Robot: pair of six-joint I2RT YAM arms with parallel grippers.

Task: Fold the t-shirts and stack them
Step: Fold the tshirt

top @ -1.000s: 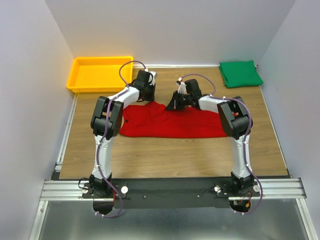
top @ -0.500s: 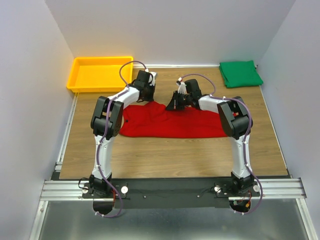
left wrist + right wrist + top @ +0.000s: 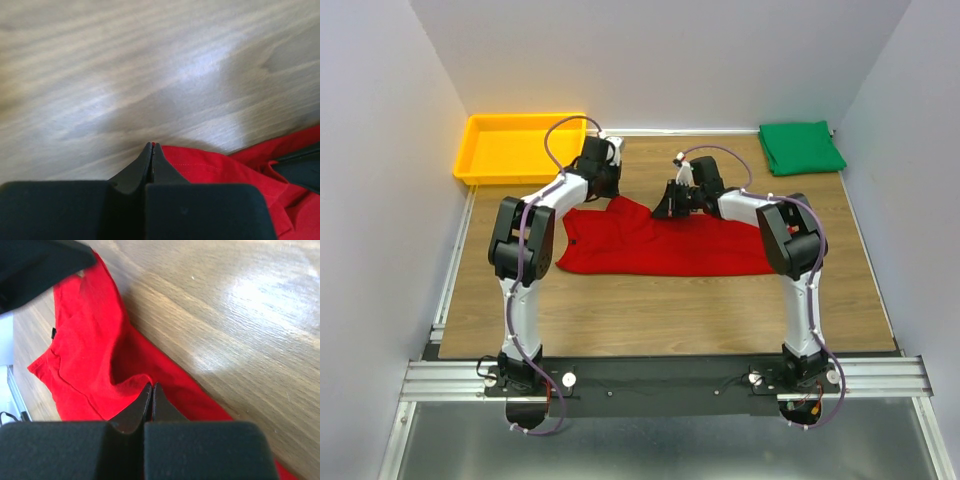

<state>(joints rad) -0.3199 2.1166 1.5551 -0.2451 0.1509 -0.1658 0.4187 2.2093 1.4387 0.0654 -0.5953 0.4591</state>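
Lying spread: bright red cloth t-shirt (image 3: 660, 245), mid wooden table (image 3: 650, 300).
Left gripper (image 3: 153, 146): clenched on the shirt's far edge.
Right gripper (image 3: 151, 386): clenched on a raised fold.
Green cloth t-shirt (image 3: 801, 147): folded, far right corner.
Yellow plastic tray (image 3: 520, 148): far left corner.

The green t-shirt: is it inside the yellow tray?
No, the green t-shirt lies on the table's far right corner, apart from the yellow tray.

red t-shirt (image 3: 660, 245): plain bright red | green t-shirt (image 3: 801, 147): solid green | tray (image 3: 520, 150): yellow | worktop (image 3: 670, 305): brown wood grain | left tool (image 3: 152, 146), right tool (image 3: 151, 386): black
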